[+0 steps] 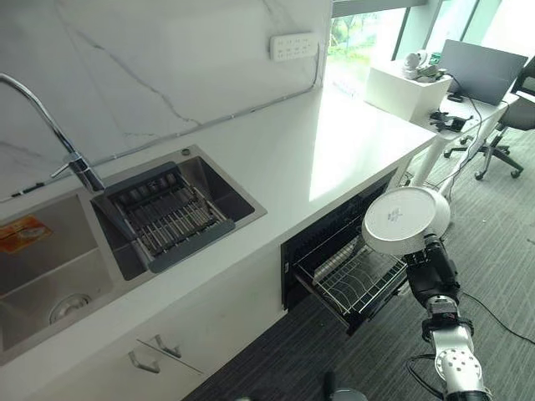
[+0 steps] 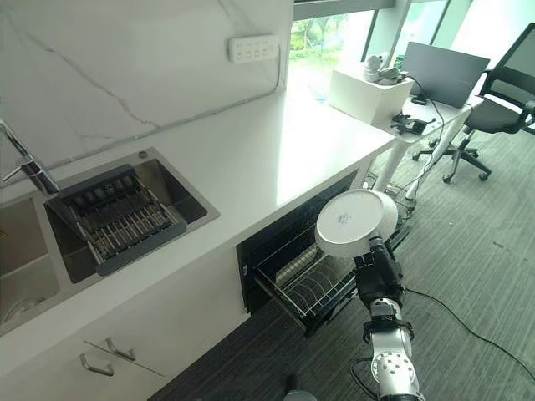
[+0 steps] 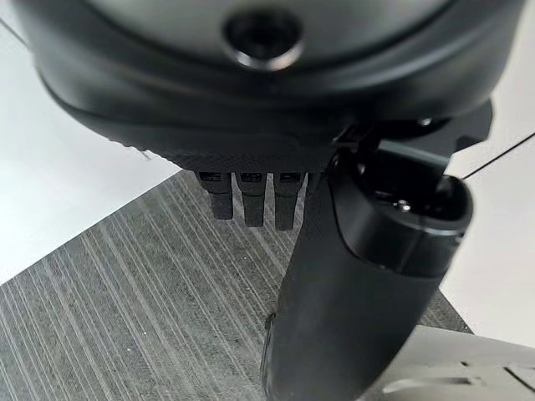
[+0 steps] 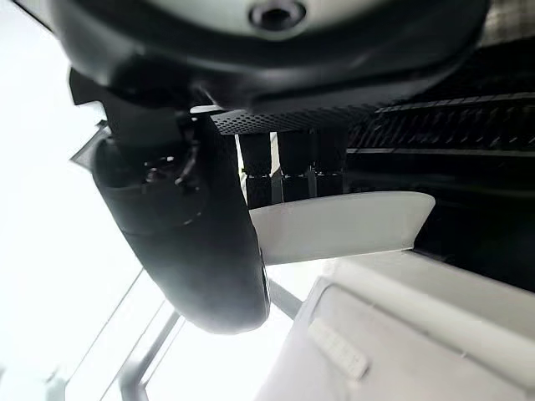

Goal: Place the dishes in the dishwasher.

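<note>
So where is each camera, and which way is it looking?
Left eye: on the head, looking down at the counter, sink and open dishwasher rack; the right hand holds a plate.
Right eye: the same scene from just beside it.
Left wrist: on the left arm, facing carpet past the left hand.
Right wrist: on the right arm, facing its hand and the plate's rim.
Both eyes and the right wrist share the plate.

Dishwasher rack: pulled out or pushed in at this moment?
Pulled out. The wire dishwasher rack juts from the opening under the counter, over the carpet; the right hand holds a white plate above it.
</note>
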Controlling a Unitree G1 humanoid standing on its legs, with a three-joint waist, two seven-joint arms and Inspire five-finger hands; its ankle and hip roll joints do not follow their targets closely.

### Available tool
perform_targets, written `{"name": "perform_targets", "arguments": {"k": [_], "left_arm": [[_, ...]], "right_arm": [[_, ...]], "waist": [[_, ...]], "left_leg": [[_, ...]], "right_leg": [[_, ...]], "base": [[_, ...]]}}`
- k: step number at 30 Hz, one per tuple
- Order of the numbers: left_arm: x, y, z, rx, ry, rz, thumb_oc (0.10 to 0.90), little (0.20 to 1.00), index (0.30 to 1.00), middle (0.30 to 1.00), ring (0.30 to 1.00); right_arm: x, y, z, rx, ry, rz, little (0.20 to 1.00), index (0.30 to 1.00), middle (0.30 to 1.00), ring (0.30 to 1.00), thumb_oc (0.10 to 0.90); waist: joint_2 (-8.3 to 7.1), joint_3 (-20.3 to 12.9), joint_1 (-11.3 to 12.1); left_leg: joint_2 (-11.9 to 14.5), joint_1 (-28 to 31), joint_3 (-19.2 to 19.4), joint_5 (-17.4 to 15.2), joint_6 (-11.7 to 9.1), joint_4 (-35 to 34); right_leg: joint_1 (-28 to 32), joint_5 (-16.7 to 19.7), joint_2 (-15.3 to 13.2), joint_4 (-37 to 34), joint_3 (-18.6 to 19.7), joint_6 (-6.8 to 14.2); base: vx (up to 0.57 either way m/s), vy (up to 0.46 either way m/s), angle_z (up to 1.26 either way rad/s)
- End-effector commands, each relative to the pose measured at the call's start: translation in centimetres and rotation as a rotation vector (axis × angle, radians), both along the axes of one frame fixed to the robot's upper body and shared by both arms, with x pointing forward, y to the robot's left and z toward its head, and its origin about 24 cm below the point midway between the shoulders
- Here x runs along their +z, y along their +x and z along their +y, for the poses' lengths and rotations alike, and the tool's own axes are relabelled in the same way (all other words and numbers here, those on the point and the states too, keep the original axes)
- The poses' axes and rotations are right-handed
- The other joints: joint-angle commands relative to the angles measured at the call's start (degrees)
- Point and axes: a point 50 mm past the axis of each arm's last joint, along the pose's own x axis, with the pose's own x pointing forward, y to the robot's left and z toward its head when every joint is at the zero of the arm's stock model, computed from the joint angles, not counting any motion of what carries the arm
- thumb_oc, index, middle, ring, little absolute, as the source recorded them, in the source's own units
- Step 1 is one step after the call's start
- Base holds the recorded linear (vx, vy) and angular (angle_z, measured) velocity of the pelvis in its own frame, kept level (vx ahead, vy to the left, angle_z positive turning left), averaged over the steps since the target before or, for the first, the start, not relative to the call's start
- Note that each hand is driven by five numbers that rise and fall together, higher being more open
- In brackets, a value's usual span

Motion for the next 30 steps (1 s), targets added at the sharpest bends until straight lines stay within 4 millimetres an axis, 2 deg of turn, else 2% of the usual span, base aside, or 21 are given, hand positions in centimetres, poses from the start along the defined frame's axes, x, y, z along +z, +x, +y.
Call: {"name": "perform_targets", "arguments": {"k": [1,7,14,16,18,23,24,30], "left_arm": [[0.7,0.6,2.7,-0.050,0.078,0.019,0.800,0.900,0.900,0.900,0.900],[0.9,0.9,3.0,-0.055,0.085,0.015,0.800,0.900,0.900,0.900,0.900],[0.9,0.8,3.1,-0.048,0.086,0.015,0.800,0.900,0.900,0.900,0.900],[0.8,0.6,2.9,-0.048,0.079,0.013,0.800,0.900,0.900,0.900,0.900],[0.9,1.0,2.9,-0.063,0.079,0.006,0.800,0.900,0.900,0.900,0.900],[1.1,2.6,3.3,-0.066,0.078,-0.027,0.800,0.900,0.900,0.900,0.900],[1.2,3.1,3.4,-0.065,0.079,-0.041,0.800,0.900,0.900,0.900,0.900],[1.2,3.8,3.3,-0.066,0.074,-0.064,0.800,0.900,0.900,0.900,0.900]], "right_arm": [[8.9,4.3,-1.1,0.033,-0.161,-0.352,0.300,0.300,0.300,0.300,0.400],[9.5,5.4,-1.9,0.004,-0.232,-0.292,0.300,0.300,0.300,0.300,0.400],[9.2,5.5,-2.5,-0.045,-0.240,-0.254,0.300,0.300,0.300,0.300,0.400],[8.5,5.6,-3.2,-0.063,-0.350,-0.171,0.300,0.300,0.300,0.300,0.400],[9.3,6.1,-4.2,-0.096,-0.607,-0.069,0.300,0.300,0.300,0.300,0.400],[12.0,7.2,-6.0,-0.163,-0.824,-0.001,0.300,0.300,0.300,0.300,0.400],[12.7,7.4,-6.7,-0.187,-0.920,0.037,0.300,0.300,0.300,0.300,0.400],[12.9,7.5,-8.3,-0.224,-1.116,0.157,0.300,0.300,0.300,0.300,0.400]], "waist": [[0.33,2.8,1.1],[0.94,3.7,3.0],[1.38,4.0,3.4],[2.30,4.7,3.9],[2.79,5.7,4.6],[3.42,7.5,5.1],[3.70,8.7,5.3],[4.21,9.9,5.5]], "left_leg": [[0.0,4.9,-0.4,-5.3,-1.9,-3.2],[-0.2,3.5,-1.8,-4.8,-2.0,-3.2],[-0.1,3.0,-2.2,-4.5,-2.2,-3.2],[-0.1,2.6,-2.8,-4.1,-2.6,-3.2],[-0.2,2.2,-3.4,-3.8,-2.8,-3.2],[-0.6,0.4,-3.7,-3.0,-3.1,-3.2],[-0.8,0.3,-3.9,-3.0,-3.1,-3.2],[-1.2,-0.7,-4.1,-2.3,-3.2,-3.2]], "right_leg": [[0.3,-13.1,-2.3,9.2,-1.3,3.9],[0.3,-13.3,-3.0,9.2,-2.7,3.8],[0.3,-13.5,-3.0,9.2,-3.3,3.7],[0.4,-13.6,-3.1,9.2,-3.8,3.4],[0.6,-13.6,-3.3,9.2,-4.2,3.3],[-0.9,-13.2,-3.7,9.2,-4.2,3.2],[-0.8,-13.3,-3.5,9.2,-4.2,3.1],[-1.6,-12.8,-3.8,9.2,-4.2,2.7]], "base": [[0.01,-0.008,0.24],[0.02,-0.001,0.15],[0.01,0.006,0.13],[0.04,0.027,0.05],[0.01,-0.010,0.08],[-0.07,0.013,0.07],[-0.08,0.008,-0.01],[-0.05,0.012,0.03]]}}
